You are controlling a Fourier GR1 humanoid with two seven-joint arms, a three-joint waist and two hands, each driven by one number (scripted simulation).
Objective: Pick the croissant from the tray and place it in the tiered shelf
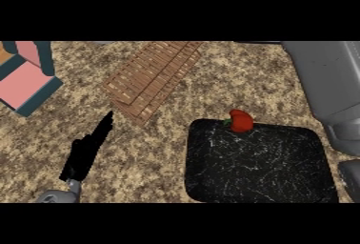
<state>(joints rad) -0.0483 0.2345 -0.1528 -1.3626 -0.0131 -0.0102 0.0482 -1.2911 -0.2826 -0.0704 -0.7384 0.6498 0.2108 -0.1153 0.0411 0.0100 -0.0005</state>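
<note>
A black speckled tray (260, 164) lies on the counter at the lower right. On its far rim sits a small red item with a green stem (240, 121); no croissant shows anywhere. The wooden slatted tiered shelf (153, 74) stands at the top centre. My left hand (88, 152) is at the lower left, open with straight fingers pointing toward the shelf, holding nothing. My right forearm (327, 81) fills the right edge, raised beside the tray; its hand is out of the picture.
A pink and teal box (28, 78) sits at the top left edge. Speckled brown counter (141, 157) stretches between my left hand and the tray.
</note>
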